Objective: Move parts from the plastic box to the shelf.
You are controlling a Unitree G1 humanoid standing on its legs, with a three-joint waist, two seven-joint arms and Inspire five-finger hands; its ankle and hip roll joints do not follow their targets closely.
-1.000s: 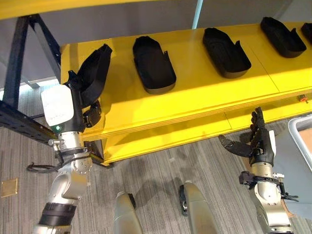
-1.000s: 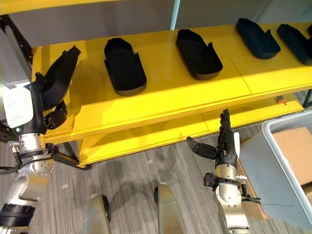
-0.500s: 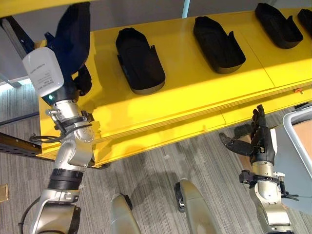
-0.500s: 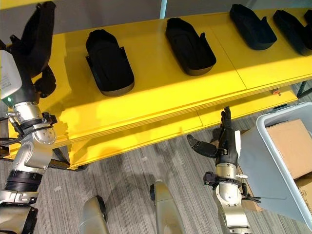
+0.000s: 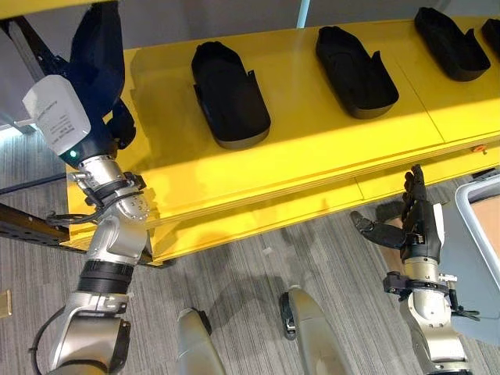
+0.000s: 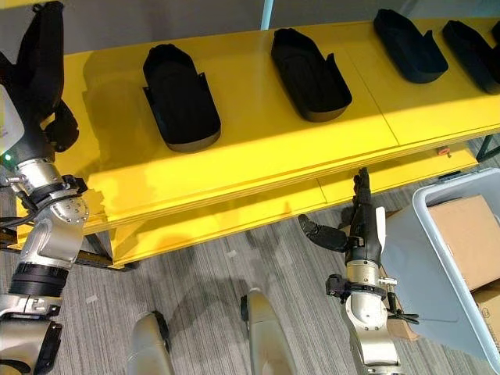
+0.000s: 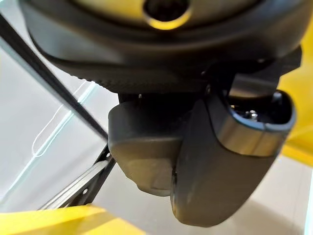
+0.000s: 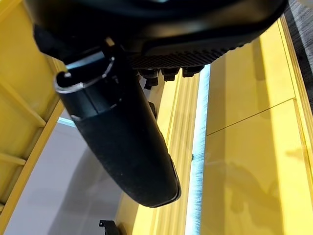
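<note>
Several black moulded parts lie in a row on the yellow shelf [image 5: 312, 141], among them one at the left [image 5: 230, 98] and one in the middle [image 5: 355, 62]. Another black part [image 5: 98, 47] stands nearly upright above the shelf's left end, held there by my left hand [image 5: 117, 133], whose fingers curl round its lower end. My right hand [image 5: 414, 226] hangs below the shelf's front edge with straight fingers and its thumb [image 8: 122, 142] spread, holding nothing. The grey plastic box [image 6: 422, 266] stands on the floor just right of that hand.
A cardboard box [image 6: 469, 234] sits inside the plastic box. A black metal frame [image 5: 23, 223] runs beside the shelf's left end. A lower yellow shelf [image 5: 258, 219] lies under the top one. There is bare shelf between the left part and the left end.
My left arm has lifted the black part higher and turned it more upright over the shelf's left end. The camera has shifted a little. The right hand has stayed in place.
</note>
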